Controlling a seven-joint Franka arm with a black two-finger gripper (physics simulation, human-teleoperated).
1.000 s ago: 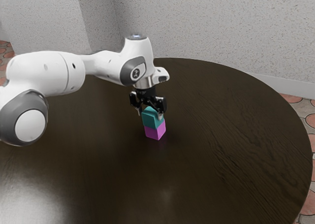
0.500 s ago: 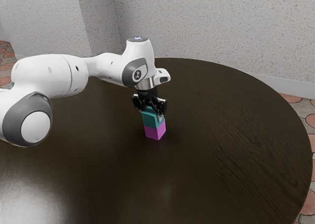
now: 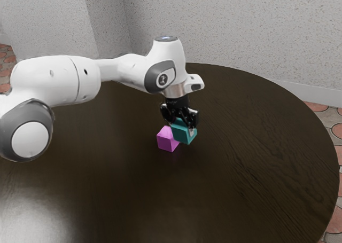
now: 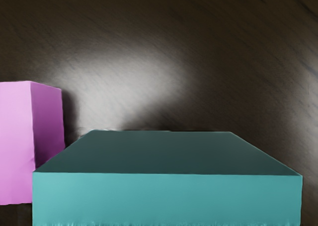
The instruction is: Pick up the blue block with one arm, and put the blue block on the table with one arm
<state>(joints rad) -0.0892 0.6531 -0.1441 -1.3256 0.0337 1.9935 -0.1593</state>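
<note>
"Block first, please: where is the blue block, that teal, flat-faced cube (image 3: 184,136)?"

"Near the centre of the frame, just beside the magenta, smooth-sided cube (image 3: 166,142), which sits on the dark, wood-grained counter (image 3: 256,173). Whether the two touch is unclear, as is any gap under the blue one."

"And the black two-finger hand (image 3: 181,127)?"

"Narrowed onto the blue block, clasping it from two opposite sides."

"How should it handle?"

"Likely light and stiff, with little to crush or bend. Its plain faces could prove slippery, so the best hold is square across opposite sides, low enough for a firm bite, leaving the underside free to meet the counter."

"The arm's pose?"

"White, jointed arm (image 3: 48,77) enters at the frame's left, its forearm running nearly level through the upper left; at upper centre the wrist bends and points the hand down."
</note>
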